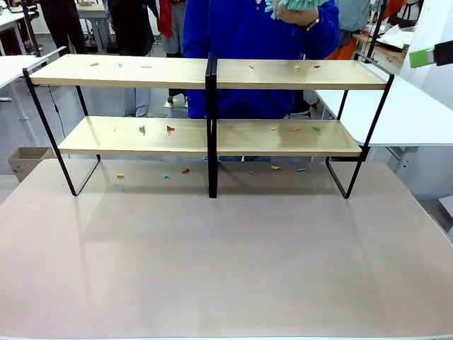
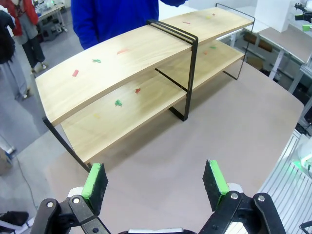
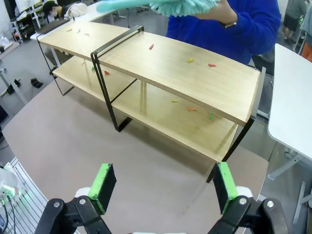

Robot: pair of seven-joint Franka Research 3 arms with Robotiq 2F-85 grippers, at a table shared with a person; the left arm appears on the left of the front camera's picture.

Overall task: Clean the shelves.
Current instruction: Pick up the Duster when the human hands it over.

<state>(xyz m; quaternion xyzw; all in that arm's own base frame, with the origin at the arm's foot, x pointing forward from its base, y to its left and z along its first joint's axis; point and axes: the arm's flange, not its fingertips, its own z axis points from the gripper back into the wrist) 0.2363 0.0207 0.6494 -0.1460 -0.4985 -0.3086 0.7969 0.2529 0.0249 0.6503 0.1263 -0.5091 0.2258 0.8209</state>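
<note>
While the shelves (image 1: 141, 71) stand at the far side of the desk (image 1: 226, 255) in the front view, their long boards run from left to right across it. Small coloured scraps (image 1: 170, 129) lie on the top board, on the lower board and on the desk under them. A person's hand (image 1: 304, 15) holds a fluffy teal duster (image 1: 290, 6) up above the right half of the top board.

From the left wrist view, the left fingers (image 2: 156, 183) are spread wide with nothing between them. The shelves (image 2: 126, 58) lie ahead of them, well apart, and the boards slant from low left to high right.

From the right wrist view, the right fingers (image 3: 165, 187) are spread wide and empty too. The shelves (image 3: 185, 73) lie ahead, and the boards slant from high left to low right. The hand (image 3: 219, 12) with the duster (image 3: 180, 5) hangs over the far edge of the top board.

I think the person's hand is nearest to the shelves. Both arms look about as far off as each other.
</note>
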